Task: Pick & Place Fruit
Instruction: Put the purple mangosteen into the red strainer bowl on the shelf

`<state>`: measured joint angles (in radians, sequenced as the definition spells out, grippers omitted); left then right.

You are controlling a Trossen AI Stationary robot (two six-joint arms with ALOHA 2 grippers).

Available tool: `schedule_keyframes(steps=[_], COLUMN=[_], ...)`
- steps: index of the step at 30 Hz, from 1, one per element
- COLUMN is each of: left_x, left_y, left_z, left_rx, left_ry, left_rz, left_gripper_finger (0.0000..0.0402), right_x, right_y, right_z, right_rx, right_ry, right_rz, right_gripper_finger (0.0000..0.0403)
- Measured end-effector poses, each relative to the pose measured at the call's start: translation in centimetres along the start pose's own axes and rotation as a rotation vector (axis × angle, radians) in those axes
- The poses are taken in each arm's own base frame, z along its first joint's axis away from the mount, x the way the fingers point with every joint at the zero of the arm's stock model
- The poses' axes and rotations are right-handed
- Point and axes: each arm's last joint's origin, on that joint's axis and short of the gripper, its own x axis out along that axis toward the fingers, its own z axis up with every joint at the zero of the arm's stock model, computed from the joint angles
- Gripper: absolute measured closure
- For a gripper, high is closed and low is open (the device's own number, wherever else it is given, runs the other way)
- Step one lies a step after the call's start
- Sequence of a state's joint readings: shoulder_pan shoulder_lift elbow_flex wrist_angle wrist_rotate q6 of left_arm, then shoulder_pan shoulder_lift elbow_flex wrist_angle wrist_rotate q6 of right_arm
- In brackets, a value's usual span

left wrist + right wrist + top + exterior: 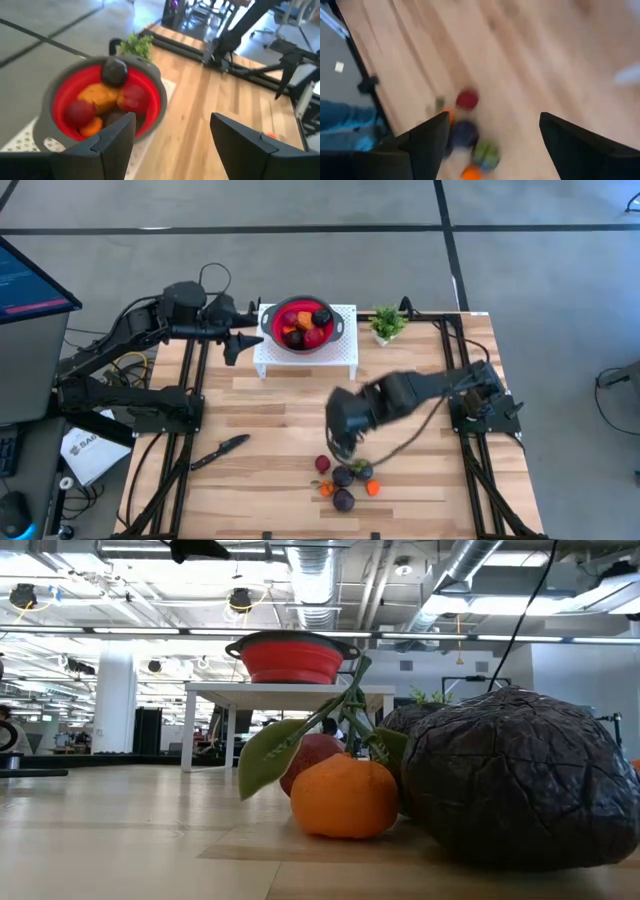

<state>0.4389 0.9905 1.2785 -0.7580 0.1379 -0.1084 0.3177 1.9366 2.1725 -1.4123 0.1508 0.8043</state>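
Several fruit (345, 477) pieces clustered on table (280, 430) near front edge, more piled in red bowl (300, 326) on white stand (340, 355). We see right gripper (343, 442) hovering high above table, fingers spread wide, nothing held. Left gripper (243, 336) just beside bowl, jaws apart, empty. Potted plant (387, 323) beside stand, black knife (220, 450) well left of cluster. Low view: big dark fruit (520, 780) blocks our right side, orange piece (345, 797) beside it.

Your right arm reaches in across the table's middle, its right gripper (345, 442) pointing down, fingers (427, 140) spread wide and, as far as the blur allows, holding nothing. Your left gripper (240, 340) waits at the far side, fingers (112, 142) apart.
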Motion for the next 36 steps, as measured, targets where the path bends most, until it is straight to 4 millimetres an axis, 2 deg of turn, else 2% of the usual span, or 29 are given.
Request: schedule_keyframes(steps=[3,7,9,14,19,23,27,36], left_x=[0.0,0.0,-0.1,-0.6,-1.2,-1.4,-1.4,-0.9], left_y=[-0.1,-0.3,-0.5,-0.7,-0.8,-0.8,-0.8,-0.6], left_z=[-0.3,-0.4,-0.4,-0.8,-1.1,-1.1,-1.1,-1.0], left_rx=[0.012,0.049,0.050,0.044,0.035,0.029,0.007,-0.038], left_ry=[0.033,0.048,0.051,0.077,0.087,0.081,0.083,0.093], left_rz=[-0.034,-0.122,-0.167,-0.227,-0.232,-0.232,-0.227,-0.190], left_gripper_finger=[0.0152,0.0152,0.0152,0.0152,0.0152,0.0152,0.0152,0.0152], right_x=[0.7,2.9,3.9,7.8,11.4,13.2,14.7,17.2], right_y=[1.6,3.0,3.4,3.7,2.2,0.7,0.3,-0.7], right_z=[-2.6,-5.4,-6.3,-7.8,-8.8,-9.2,-9.5,-10.7], right_rx=[0.027,0.015,-0.010,-0.106,-0.207,-0.273,-0.321,-0.272], right_ry=[0.110,0.272,0.305,0.365,0.413,0.442,0.412,0.388], right_rz=[0.032,0.052,0.079,0.151,0.158,0.129,0.164,0.156], right_gripper_finger=[0.0101,0.0101,0.0101,0.0100,0.0100,0.0100,0.0096,0.0038])
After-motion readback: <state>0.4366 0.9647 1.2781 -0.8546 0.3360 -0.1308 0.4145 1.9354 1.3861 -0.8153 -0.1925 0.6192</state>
